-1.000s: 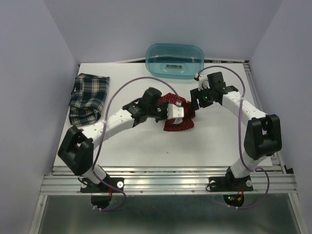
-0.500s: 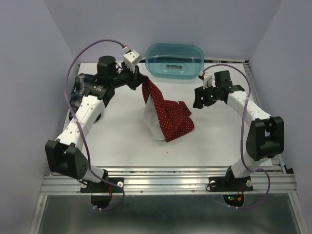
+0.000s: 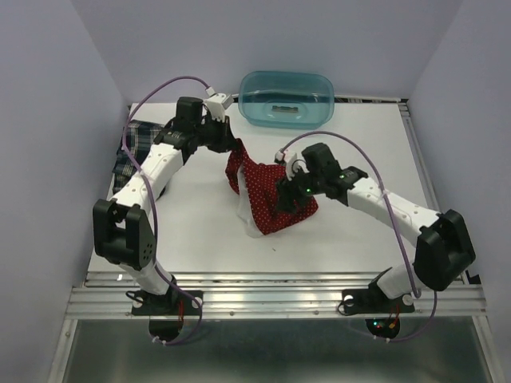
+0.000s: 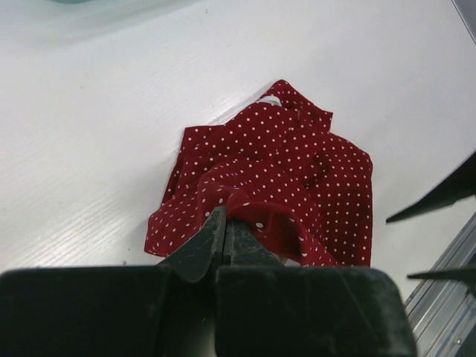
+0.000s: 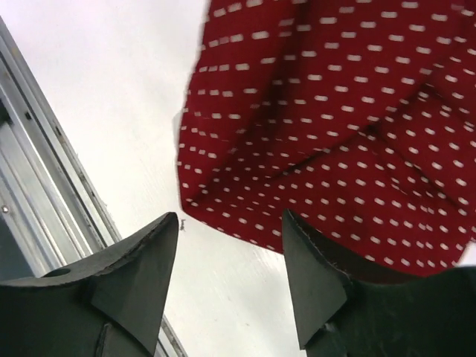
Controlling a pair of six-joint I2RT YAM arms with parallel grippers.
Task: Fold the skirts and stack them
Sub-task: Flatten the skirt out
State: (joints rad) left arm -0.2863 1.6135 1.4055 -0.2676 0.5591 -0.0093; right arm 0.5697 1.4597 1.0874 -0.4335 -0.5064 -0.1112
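A teal tub (image 3: 287, 99) at the back of a white table (image 3: 359, 239)

The see-through tub stood at the table's far edge, and a small dark patch (image 3: 284, 108) showed through its bottom. Pale lilac walls (image 3: 48, 120) rose behind the tub and to either side of it. Well in front of the tub a tiny dark speck (image 3: 274, 248) lay on the tabletop. Farther forward again, ribbed metal rails (image 3: 271, 302) ran along the near edge.

The left arm (image 3: 152, 171) and right arm (image 3: 383, 203) are white links between chunky black joints. A looping purple cable (image 3: 188, 77) trails each. The fingers (image 5: 141, 268) are matte black wedges. At six o'clock, the bases (image 3: 375, 303) carry small red and green lights (image 3: 375, 324).
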